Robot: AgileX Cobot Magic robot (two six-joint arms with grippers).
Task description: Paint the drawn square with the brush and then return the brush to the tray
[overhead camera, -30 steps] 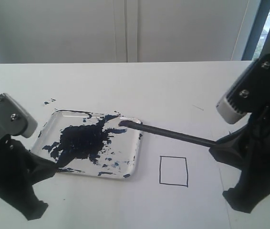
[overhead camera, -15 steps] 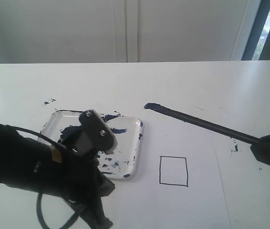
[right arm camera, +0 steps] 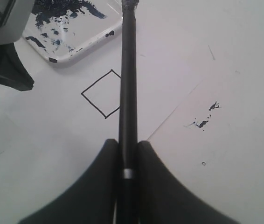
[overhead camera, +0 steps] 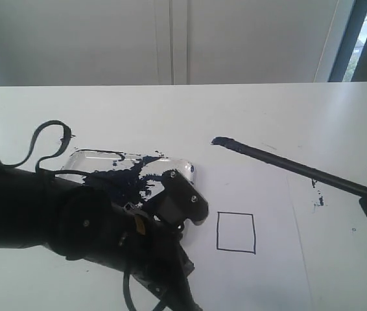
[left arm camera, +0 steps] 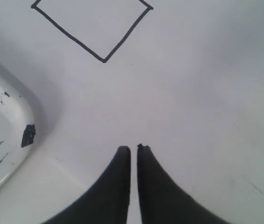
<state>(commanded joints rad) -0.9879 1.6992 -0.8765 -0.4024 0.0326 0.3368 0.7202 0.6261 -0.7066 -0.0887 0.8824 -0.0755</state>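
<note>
The drawn square [overhead camera: 236, 232] lies on the white paper to the right of the tray [overhead camera: 99, 155], and its inside is white. My right gripper [right arm camera: 128, 142] is shut on the brush [overhead camera: 287, 165] near its back end. The brush hangs in the air, with its dark tip [overhead camera: 219, 141] behind and above the square. The right wrist view shows the brush [right arm camera: 128, 70] crossing one corner of the square [right arm camera: 101, 95]. My left gripper [left arm camera: 133, 148] is shut and empty, well above the paper between the tray's corner [left arm camera: 15, 140] and the square [left arm camera: 92, 25].
My black left arm [overhead camera: 93, 227] covers the tray's front half and reaches almost to the square. Small dark paint specks [overhead camera: 316, 194] mark the table to the right of the paper. A cable loop [overhead camera: 50, 139] rises from the left arm.
The left arm has swung right across the front of the tray towards the square. The brush tip has moved right, away from the tray, staying raised.
</note>
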